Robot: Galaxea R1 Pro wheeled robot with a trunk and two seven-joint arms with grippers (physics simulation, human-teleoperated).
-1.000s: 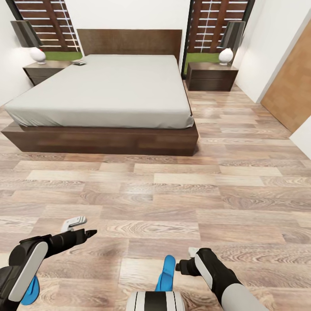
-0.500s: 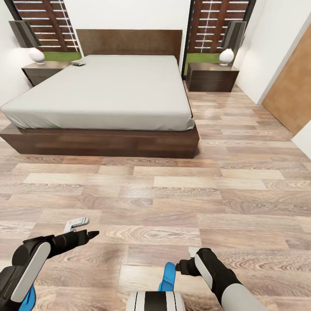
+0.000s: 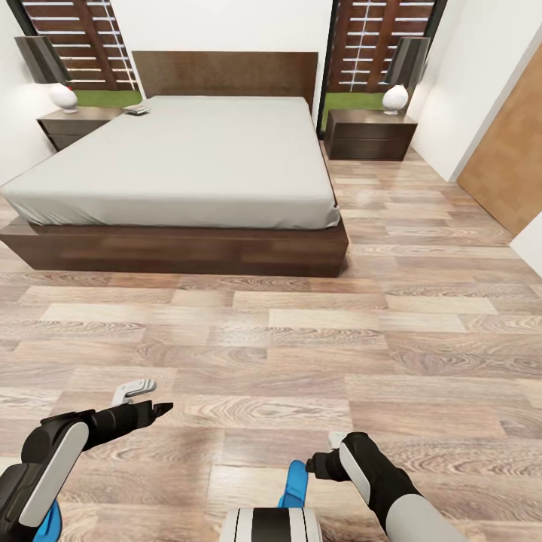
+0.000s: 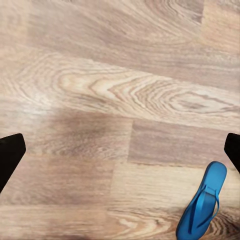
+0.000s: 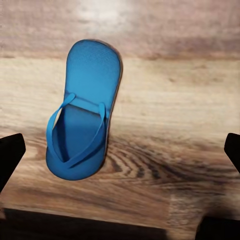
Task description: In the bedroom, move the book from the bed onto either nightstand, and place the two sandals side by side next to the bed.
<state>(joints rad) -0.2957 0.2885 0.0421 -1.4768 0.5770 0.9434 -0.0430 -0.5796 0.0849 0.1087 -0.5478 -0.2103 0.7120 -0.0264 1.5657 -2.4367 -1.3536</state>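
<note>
The bed (image 3: 188, 162) fills the far middle of the head view, with a nightstand (image 3: 79, 122) at its far left and another nightstand (image 3: 369, 133) at its far right. A small flat item, likely the book (image 3: 137, 109), lies at the bed's far left corner beside the left nightstand. One blue sandal (image 3: 295, 482) lies on the floor beside my open right gripper (image 3: 324, 454); the right wrist view has this sandal (image 5: 82, 125) between the wide-apart fingers. A second sandal (image 3: 50, 521) peeks out under my left arm. My left gripper (image 3: 143, 399) is open over bare floor, with a sandal (image 4: 202, 202) off to one side.
Wood-plank floor (image 3: 301, 331) stretches between me and the bed. A lamp (image 3: 64, 94) stands on the left nightstand and a lamp (image 3: 394, 96) on the right one. A brown door (image 3: 508, 158) is on the right wall. Slatted windows flank the headboard (image 3: 226, 71).
The whole head view has shifted slightly, so the camera moved; the sandals now sit lower in the picture. Both arms keep the same pose and both grippers stay open.
</note>
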